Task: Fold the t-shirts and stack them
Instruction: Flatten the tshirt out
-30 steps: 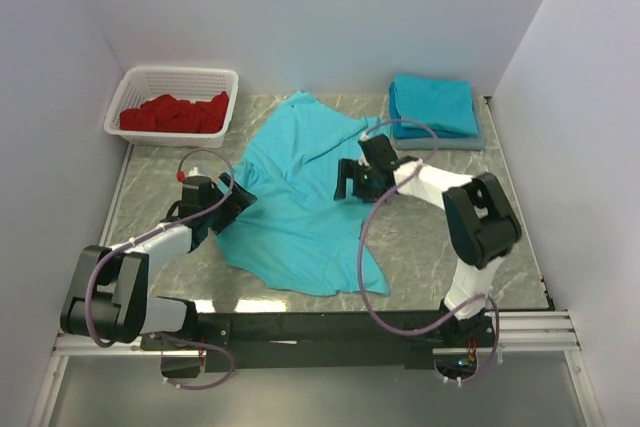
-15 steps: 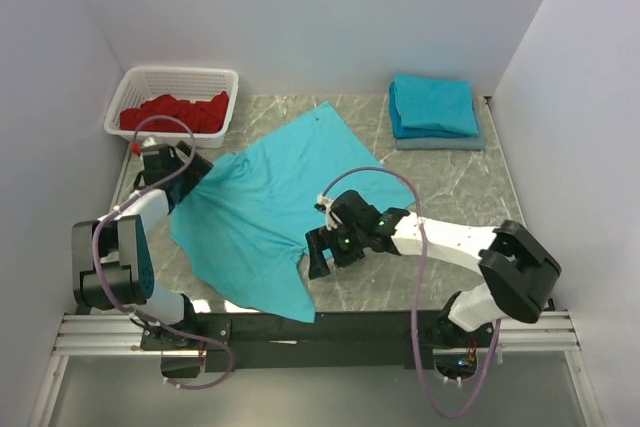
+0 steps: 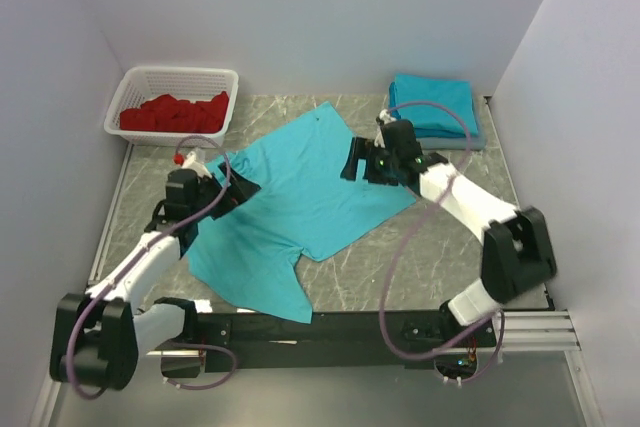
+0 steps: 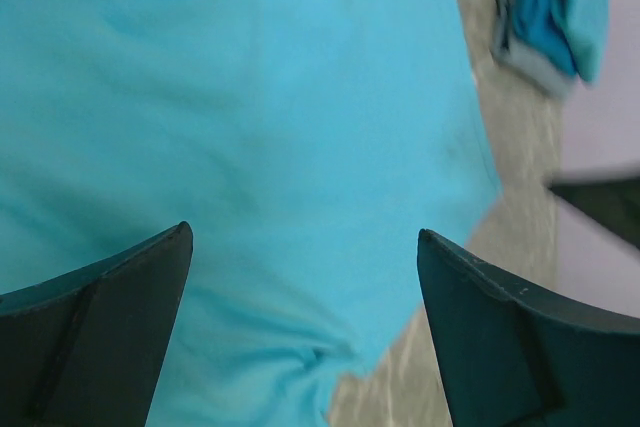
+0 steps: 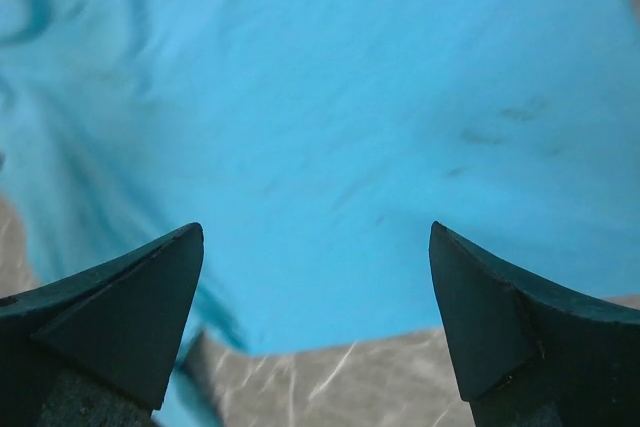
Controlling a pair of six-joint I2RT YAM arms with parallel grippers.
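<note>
A turquoise t-shirt (image 3: 295, 202) lies spread out in the middle of the marble table, one sleeve reaching toward the near edge. It fills the left wrist view (image 4: 250, 127) and the right wrist view (image 5: 330, 117). My left gripper (image 3: 240, 190) is open and empty at the shirt's left edge. My right gripper (image 3: 355, 162) is open and empty over the shirt's right edge. Folded turquoise t-shirts (image 3: 433, 107) are stacked at the back right, also showing in the left wrist view (image 4: 555, 7).
A white basket (image 3: 135, 82) with red cloth (image 3: 175, 112) stands at the back left. White walls close in the table on the left, back and right. Grey marble tabletop (image 3: 450, 247) shows to the right of the shirt.
The right gripper has moved from the shirt's near edge back to its right edge. The left gripper has moved nearer and rightward to the left edge. The shirt lies flatter, spread more to the right.
</note>
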